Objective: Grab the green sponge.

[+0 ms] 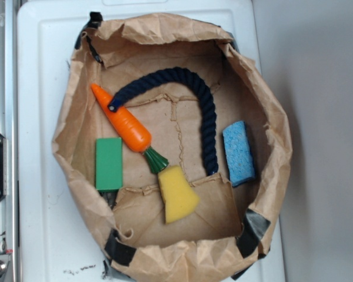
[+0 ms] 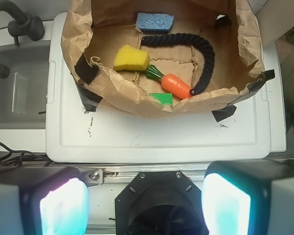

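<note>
The claw (image 2: 146, 200) sits at the near edge of the wrist view, its two pale fingers (image 2: 62, 205) spread wide apart and grasping nothing. It hovers above the edge of a white surface (image 2: 157, 139), well short of everything it must reach.

Ahead of the claw stands a crumpled brown paper bag (image 1: 70, 117) with its walls rolled down. The green sponge (image 1: 109, 163) lies flat on the bag's floor, on the side nearest the claw, partly hidden from it behind the bag's near wall. It is a plain bright-green rectangular block with smooth faces.

It will probably feel light and soft, compressing under pressure, with little risk of damage. Gripping across its two long sides looks best.

Just beyond it lies a toy carrot (image 1: 125, 120), then a yellow sponge (image 1: 177, 197), a dark rope (image 1: 200, 100) and, farthest, a blue sponge (image 1: 239, 153).
</note>
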Controlling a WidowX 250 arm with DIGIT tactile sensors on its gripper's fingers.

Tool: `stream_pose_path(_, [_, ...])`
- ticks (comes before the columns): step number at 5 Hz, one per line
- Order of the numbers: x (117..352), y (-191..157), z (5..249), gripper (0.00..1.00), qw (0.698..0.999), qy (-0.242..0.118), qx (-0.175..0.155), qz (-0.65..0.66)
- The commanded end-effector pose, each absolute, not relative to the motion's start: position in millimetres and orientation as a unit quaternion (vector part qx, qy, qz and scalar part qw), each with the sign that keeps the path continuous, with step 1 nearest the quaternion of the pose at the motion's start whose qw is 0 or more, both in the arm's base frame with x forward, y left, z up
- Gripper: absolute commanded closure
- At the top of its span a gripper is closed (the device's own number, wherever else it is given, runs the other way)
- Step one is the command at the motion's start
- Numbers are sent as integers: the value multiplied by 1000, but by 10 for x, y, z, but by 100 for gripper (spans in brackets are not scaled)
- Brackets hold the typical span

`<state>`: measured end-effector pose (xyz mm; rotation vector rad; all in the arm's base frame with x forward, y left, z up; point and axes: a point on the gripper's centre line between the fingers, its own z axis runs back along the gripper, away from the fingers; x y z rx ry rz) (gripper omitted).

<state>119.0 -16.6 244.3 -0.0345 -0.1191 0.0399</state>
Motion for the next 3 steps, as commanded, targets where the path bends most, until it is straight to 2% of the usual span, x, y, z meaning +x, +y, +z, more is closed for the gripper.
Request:
stream_pose_path(1, [1190,-166,2443,0,998,-60,-17,20])
stream_pose_path(3, [1699,-319,2428,0,997,-65,-39,13])
